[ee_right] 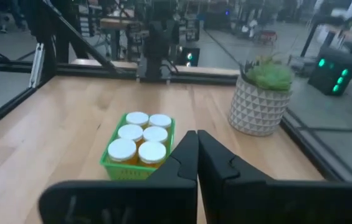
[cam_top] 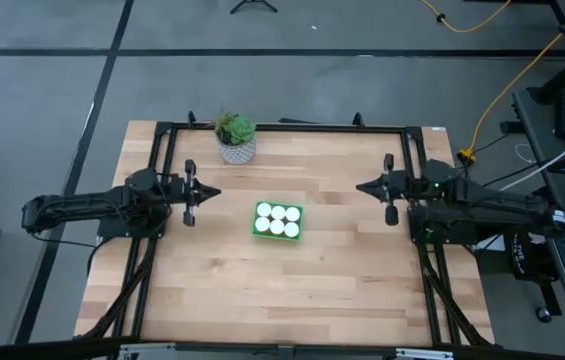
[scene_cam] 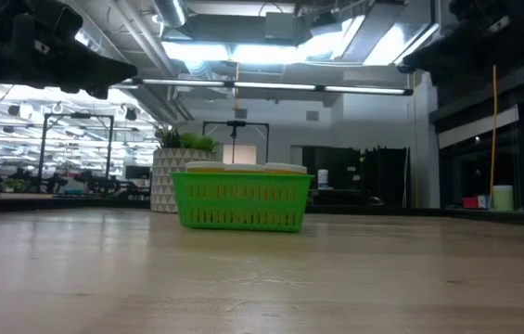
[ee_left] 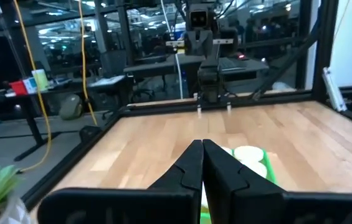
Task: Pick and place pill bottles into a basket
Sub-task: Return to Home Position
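Observation:
The green basket [cam_top: 278, 221] stands on the wooden table near its middle. Several orange pill bottles with white caps [ee_right: 139, 140] stand upright in it, packed in rows. In the low view only the basket's mesh wall [scene_cam: 241, 204] and cap tops show. My left gripper [cam_top: 212, 192] is shut and empty, level, near the table's left edge, pointing toward the basket. My right gripper [cam_top: 360, 186] is shut and empty, near the right edge, also pointing inward. In the wrist views their closed fingertips [ee_left: 202, 147] [ee_right: 195, 135] touch nothing.
A potted plant in a white patterned pot [cam_top: 235, 137] stands at the table's far edge, left of centre [ee_right: 260, 98]. A black frame [cam_top: 282, 127] runs around the table. Bare wood lies on all sides of the basket.

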